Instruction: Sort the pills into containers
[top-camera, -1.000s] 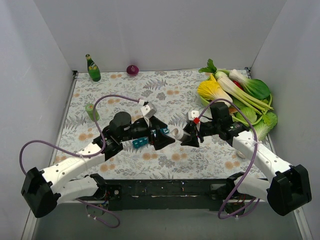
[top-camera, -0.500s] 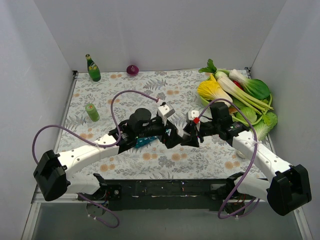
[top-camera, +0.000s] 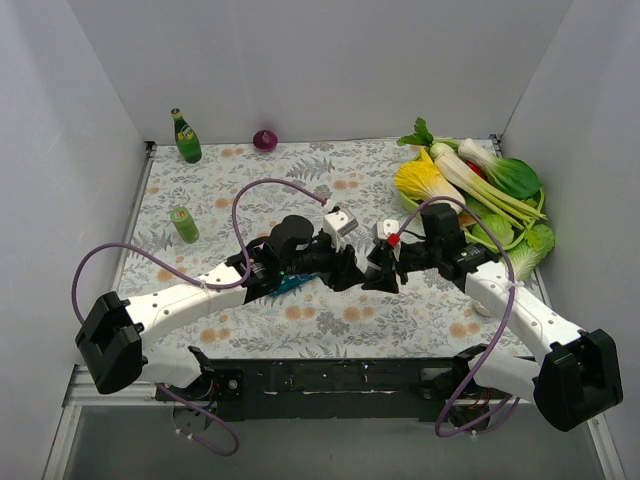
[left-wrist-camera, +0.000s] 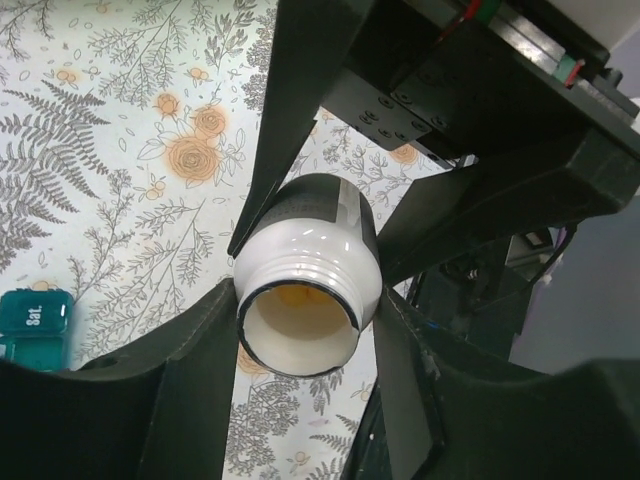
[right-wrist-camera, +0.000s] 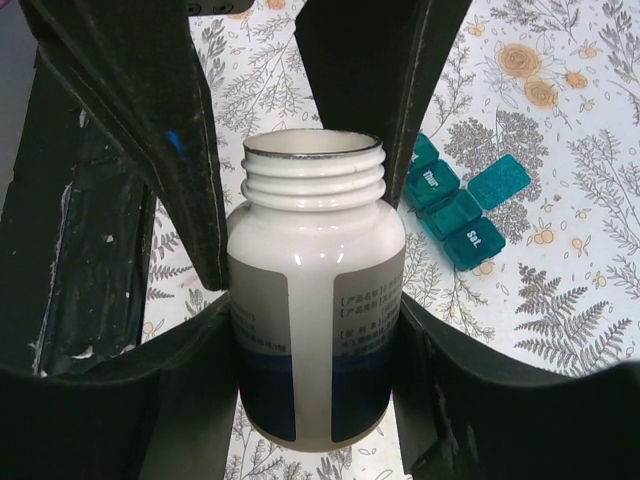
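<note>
My right hand (right-wrist-camera: 315, 300) is clamped on an open white pill bottle (right-wrist-camera: 315, 215); my left hand (left-wrist-camera: 305, 300) straddles its neck, grip I cannot tell, teal pill organiser (right-wrist-camera: 455, 205) nearby.

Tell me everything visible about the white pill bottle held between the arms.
The pill bottle is glossy white plastic, cap off, with a threaded neck, open mouth and a grey-and-dark-blue label bearing small print. The right tool clamps its body above the floral cloth, mouth toward the left tool, whose fingers flank the neck; contact is unclear. Something yellowish shows inside.
</note>
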